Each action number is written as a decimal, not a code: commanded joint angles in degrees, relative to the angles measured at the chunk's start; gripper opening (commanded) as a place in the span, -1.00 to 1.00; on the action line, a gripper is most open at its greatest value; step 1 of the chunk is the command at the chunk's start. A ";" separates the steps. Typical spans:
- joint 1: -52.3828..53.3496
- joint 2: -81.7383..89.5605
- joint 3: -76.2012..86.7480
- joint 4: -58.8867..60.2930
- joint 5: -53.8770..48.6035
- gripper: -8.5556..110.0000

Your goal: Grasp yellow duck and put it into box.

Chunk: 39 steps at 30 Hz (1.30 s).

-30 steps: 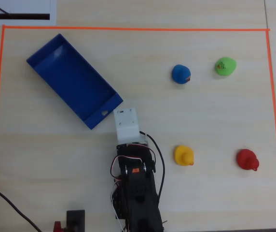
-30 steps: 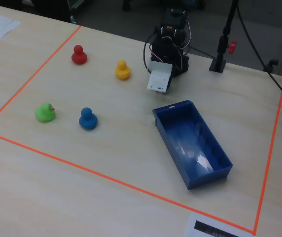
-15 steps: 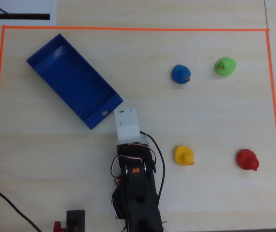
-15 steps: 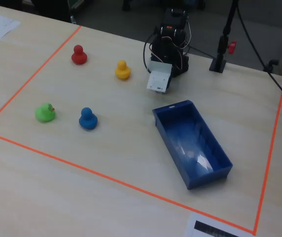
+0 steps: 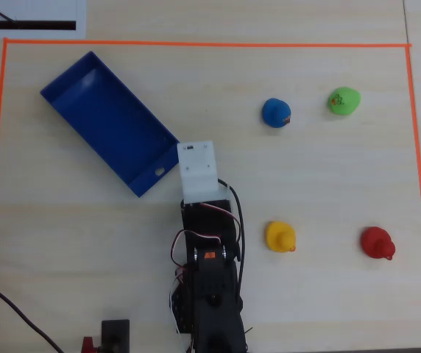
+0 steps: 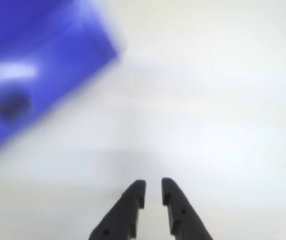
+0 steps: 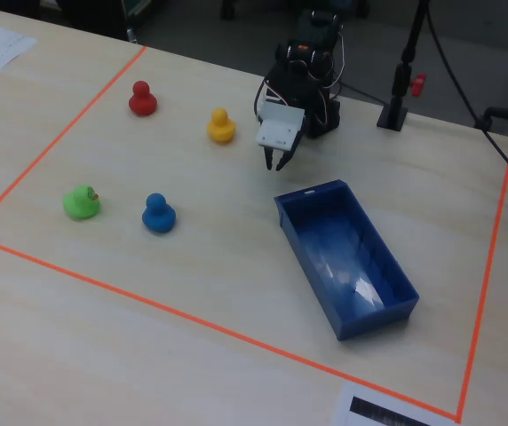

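The yellow duck (image 5: 279,236) stands on the light wooden table, right of the arm in the overhead view and left of the gripper in the fixed view (image 7: 221,125). The box (image 5: 107,121) is a shallow blue tray lying at an angle; its end wall with the small hole (image 7: 312,193) faces the arm. My gripper (image 7: 280,165) hangs just above the table between the duck and the box, near the box's corner. In the wrist view the gripper (image 6: 153,182) has its jaws nearly together with nothing between them, and the blurred box (image 6: 33,65) fills the upper left. The duck is out of the wrist view.
A red duck (image 5: 377,243), a blue duck (image 5: 276,112) and a green duck (image 5: 344,101) stand right of the arm in the overhead view. Orange tape (image 5: 196,44) frames the work area. The arm's base (image 7: 312,80) sits at the table's far edge.
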State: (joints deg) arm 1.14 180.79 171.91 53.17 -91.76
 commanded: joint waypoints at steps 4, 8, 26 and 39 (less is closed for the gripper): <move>7.65 -33.40 -37.53 -2.64 2.72 -0.85; 16.08 -44.74 -50.36 -3.96 2.55 -0.85; 60.73 -47.46 -46.76 -2.46 -8.61 -0.47; 67.76 -41.31 -25.75 -8.96 -16.61 -0.30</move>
State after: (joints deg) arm 68.12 138.43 143.00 50.45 -106.88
